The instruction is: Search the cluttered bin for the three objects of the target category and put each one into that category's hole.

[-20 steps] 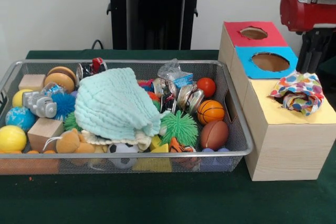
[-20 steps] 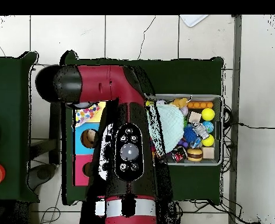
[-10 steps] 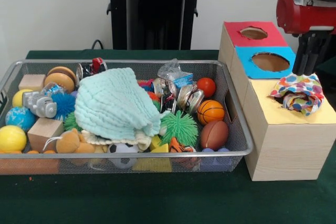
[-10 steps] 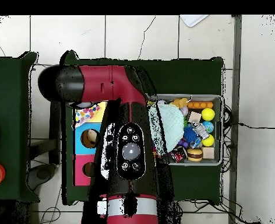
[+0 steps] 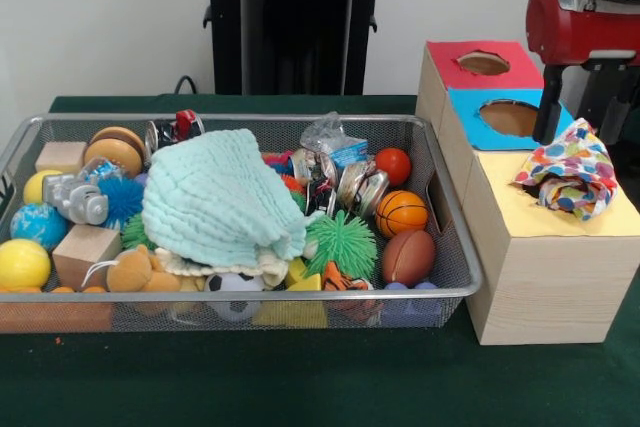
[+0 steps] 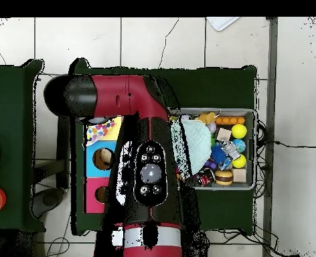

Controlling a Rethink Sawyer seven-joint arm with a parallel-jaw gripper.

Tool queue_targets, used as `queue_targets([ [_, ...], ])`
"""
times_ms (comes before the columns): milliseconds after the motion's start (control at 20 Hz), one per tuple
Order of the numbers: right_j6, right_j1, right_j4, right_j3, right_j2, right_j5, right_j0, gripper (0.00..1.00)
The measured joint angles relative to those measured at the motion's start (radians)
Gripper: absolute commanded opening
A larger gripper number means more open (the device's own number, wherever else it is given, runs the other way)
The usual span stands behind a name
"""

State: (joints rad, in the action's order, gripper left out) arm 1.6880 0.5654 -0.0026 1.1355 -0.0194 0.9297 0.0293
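the red and black arm (image 5: 585, 17) hangs over the right end of the table, above the pale wooden sorting box (image 5: 540, 257), not over the bin. its gripper (image 5: 575, 112) shows as dark prongs beside the blue panel with a round hole (image 5: 510, 117); one prong stands against that panel's right edge, another seems to sit further right, behind the cloth. whether they are apart or clamped on the cloth i cannot tell from here.

the multicoloured spotted cloth (image 5: 568, 175) lies bunched on the yellow panel (image 5: 545, 215), just below and in front of the prongs, its upper corner reaching up to them. it looks to cover most of the yellow hole rather than being down inside it, so i'd judge it half delivered at best. its bulk spreads sideways across the panel, with a fold hanging towards the left.

the next cloth sits well apart, to the left from where i stand: a pale mint quilted cloth (image 5: 222, 202) heaped in the middle of the silver wire mesh bin (image 5: 445, 247). a cream cloth edge (image 5: 215, 267) peeks from under it. the arm would have to cross over the bin's right wall to reach them.

around the mint cloth crowd an orange mini basketball (image 5: 401, 212), a brown toy football (image 5: 409, 257), a green spiky ball (image 5: 342, 243) and a wooden cube (image 5: 85, 250). none lies on top of it. from above, the arm hides the box's top only partly.
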Motion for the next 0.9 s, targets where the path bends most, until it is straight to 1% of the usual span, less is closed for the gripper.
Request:
queue_targets([
  [250, 0.000, 0.001, -0.001, 0.000, 0.000, 0.004, 0.000, 1.00],
  [300, 0.000, 0.002, -0.001, 0.000, 0.000, 0.013, 0.000, 0.00],
  [900, 0.000, 0.002, -0.003, 0.000, 0.000, 0.024, 0.000, 0.00],
])
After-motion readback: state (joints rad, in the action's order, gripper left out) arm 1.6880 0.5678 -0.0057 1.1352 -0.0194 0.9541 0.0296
